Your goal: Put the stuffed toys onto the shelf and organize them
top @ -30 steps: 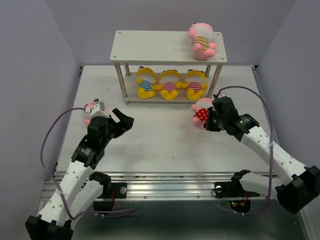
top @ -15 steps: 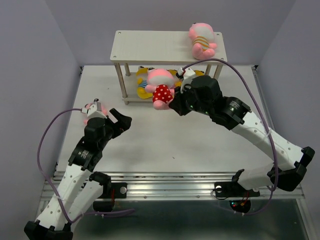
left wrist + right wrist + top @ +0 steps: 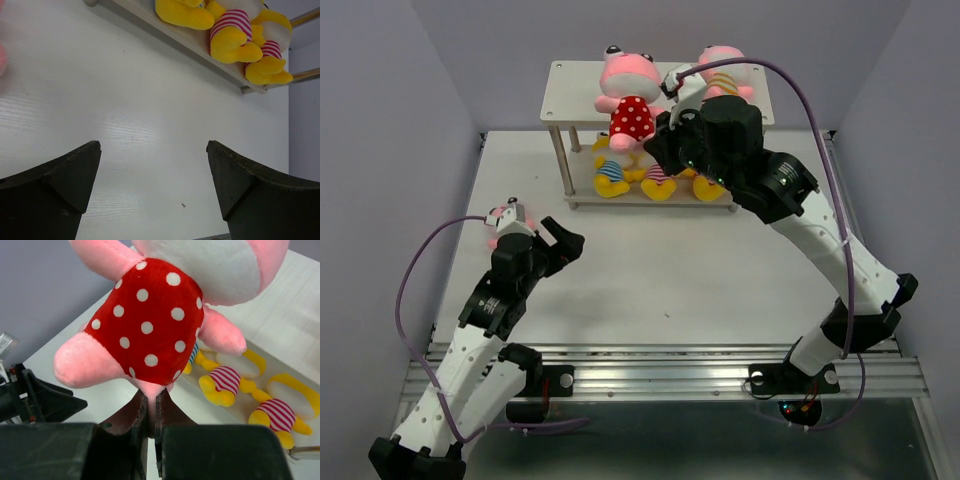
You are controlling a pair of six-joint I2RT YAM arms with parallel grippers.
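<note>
Shelf (image 3: 578,95) stands at the far edge of the table (image 3: 650,270), about centred. Lower tier is full: three yellow toys (image 3: 235,30) side by side, one in blue stripes and two in pink stripes. On the top board a pink striped toy (image 3: 720,62) lies at the right end; the rest of the board is bare. Right gripper (image 3: 151,412) is up at top-board height, jaws clamped on the underside of the polka-dot toy (image 3: 150,320): pink plush, red outfit with white dots, held upright. Whether it is over the board or just short of its front edge, cannot tell. Left gripper (image 3: 152,175) sits low toward the left edge, jaws apart, empty. Pink patch (image 3: 502,214) beside its wrist is mostly hidden, probably the sixth toy. Judgement: four placed, fifth being carried, one left.
</note>
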